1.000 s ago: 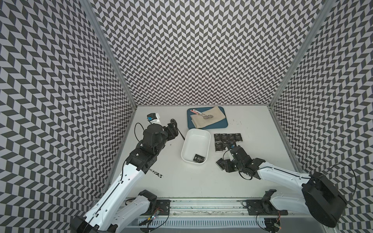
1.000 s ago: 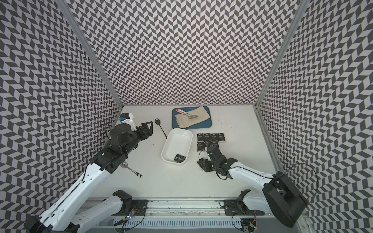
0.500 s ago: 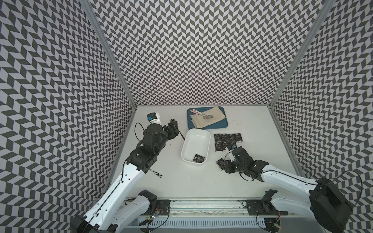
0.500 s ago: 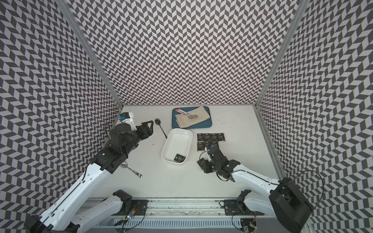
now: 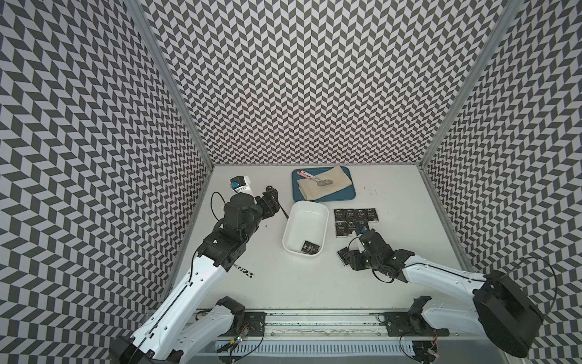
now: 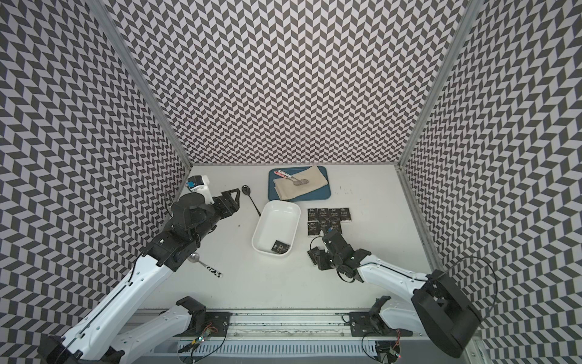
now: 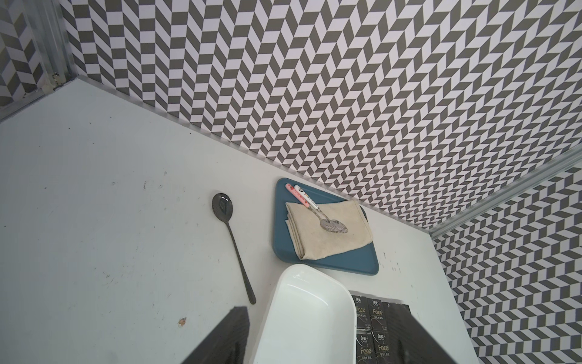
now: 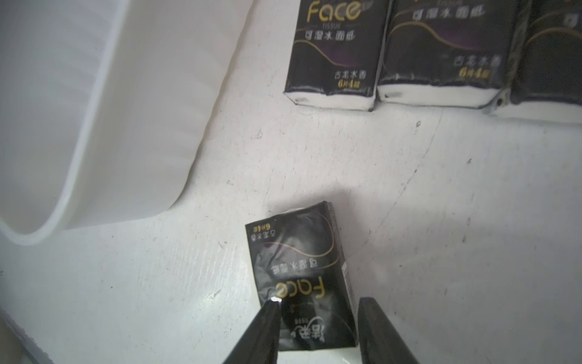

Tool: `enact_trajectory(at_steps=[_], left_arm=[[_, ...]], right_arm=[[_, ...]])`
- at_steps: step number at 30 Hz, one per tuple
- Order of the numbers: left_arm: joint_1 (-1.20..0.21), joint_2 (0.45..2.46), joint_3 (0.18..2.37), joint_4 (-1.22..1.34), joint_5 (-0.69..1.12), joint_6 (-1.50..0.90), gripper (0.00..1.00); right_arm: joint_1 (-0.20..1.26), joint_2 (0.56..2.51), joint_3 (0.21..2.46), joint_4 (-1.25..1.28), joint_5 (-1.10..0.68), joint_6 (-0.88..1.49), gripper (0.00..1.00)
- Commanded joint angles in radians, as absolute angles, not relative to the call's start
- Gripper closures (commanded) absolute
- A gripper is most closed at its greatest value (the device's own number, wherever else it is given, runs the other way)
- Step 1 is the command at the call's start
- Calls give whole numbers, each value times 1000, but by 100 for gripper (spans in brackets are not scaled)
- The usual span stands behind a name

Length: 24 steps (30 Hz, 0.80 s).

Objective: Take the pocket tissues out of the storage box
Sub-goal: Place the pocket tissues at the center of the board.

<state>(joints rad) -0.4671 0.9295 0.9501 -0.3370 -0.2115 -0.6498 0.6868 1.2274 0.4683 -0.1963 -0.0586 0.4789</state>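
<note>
In both top views a white, scuffed surface (image 5: pixel 283 293) is closed in by three walls (image 5: pixel 299 78) of black-and-white chevron paper. Aluminium posts (image 5: pixel 170 85) stand in the back corners and a rail (image 5: pixel 315 327) runs along the near edge. The storage box (image 5: pixel 288 242) stands near the middle, with one last packet (image 5: pixel 310 247) in its near corner. The other pocket tissues (image 5: pixel 354 216) lie in two rows on the surface just beside the box, on the right arm's side. Behind the box sits a blue tray (image 5: pixel 345 198) carrying a beige cloth (image 5: pixel 333 179). The left gripper (image 6: pixel 236 199) hovers with its jaws spread, near a black spoon (image 6: pixel 250 198). The right gripper (image 5: pixel 349 262) stands part open at a packet (image 5: pixel 343 258) near the box's near corner.

The left wrist view shows the surface meeting the back wall, with the spoon, tray, cloth and box rim. Its two fingers (image 7: pixel 220 340) stand wide apart.

In the right wrist view the packet lies at the tips of the black fingers (image 8: pixel 258 334), its "Face" lettering upside down. Around it are scratched surface, the box's outer wall and three packets in a row.
</note>
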Motion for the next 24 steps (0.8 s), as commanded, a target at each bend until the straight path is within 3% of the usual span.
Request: enact_trajectory(at_steps=[1,15,24], left_arm=[[-472,921,942,-321,-212,-652,26],[-474,925,939,-319,-210,-657,26],[-474,922,941,-320,-215,-655,26]], right_arm=[[689,1216,451,-143,-80,473,56],[696,1150,411,-107,-197,480,57],[693,1094,473,-186,-20,477,55]])
